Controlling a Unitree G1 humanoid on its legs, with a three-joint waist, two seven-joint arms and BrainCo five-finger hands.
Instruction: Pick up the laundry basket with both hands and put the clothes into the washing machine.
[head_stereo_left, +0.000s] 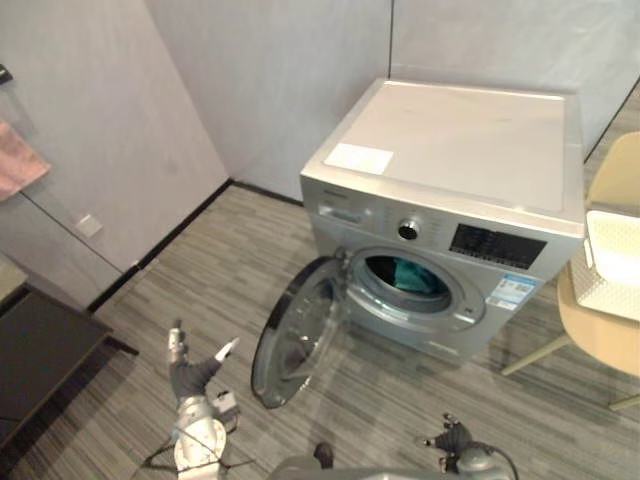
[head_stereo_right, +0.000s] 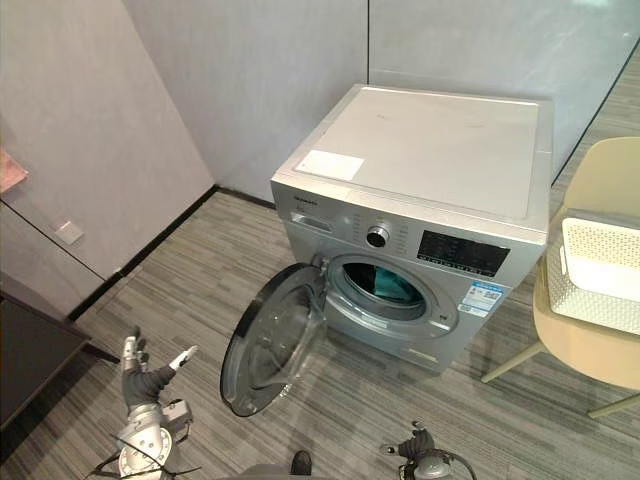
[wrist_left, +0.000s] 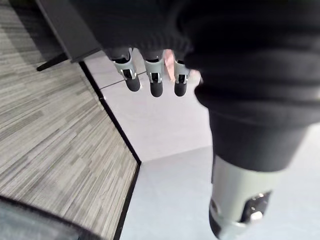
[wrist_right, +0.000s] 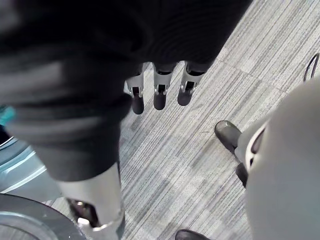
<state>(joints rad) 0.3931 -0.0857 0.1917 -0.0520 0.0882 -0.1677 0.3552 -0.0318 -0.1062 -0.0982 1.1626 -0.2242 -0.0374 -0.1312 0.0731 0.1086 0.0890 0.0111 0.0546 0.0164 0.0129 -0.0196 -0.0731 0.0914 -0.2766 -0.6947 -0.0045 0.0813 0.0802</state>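
Note:
A silver washing machine (head_stereo_left: 450, 150) stands against the wall with its round door (head_stereo_left: 295, 335) swung open to the left. Teal clothes (head_stereo_left: 410, 275) lie inside the drum. A white perforated laundry basket (head_stereo_left: 612, 262) sits on a beige chair (head_stereo_left: 600, 340) to the machine's right. My left hand (head_stereo_left: 190, 375) is low at the front left, well short of the door, fingers (wrist_left: 155, 80) spread and holding nothing. Low at the front right is my right hand (head_stereo_left: 455, 440), with straight fingers (wrist_right: 160, 90) over the striped floor, also holding nothing. Both hands are far from the basket.
A dark low table (head_stereo_left: 40, 350) stands at the left edge. A pink cloth (head_stereo_left: 18, 160) hangs on the left wall. The open door juts out over the grey striped floor between my hands.

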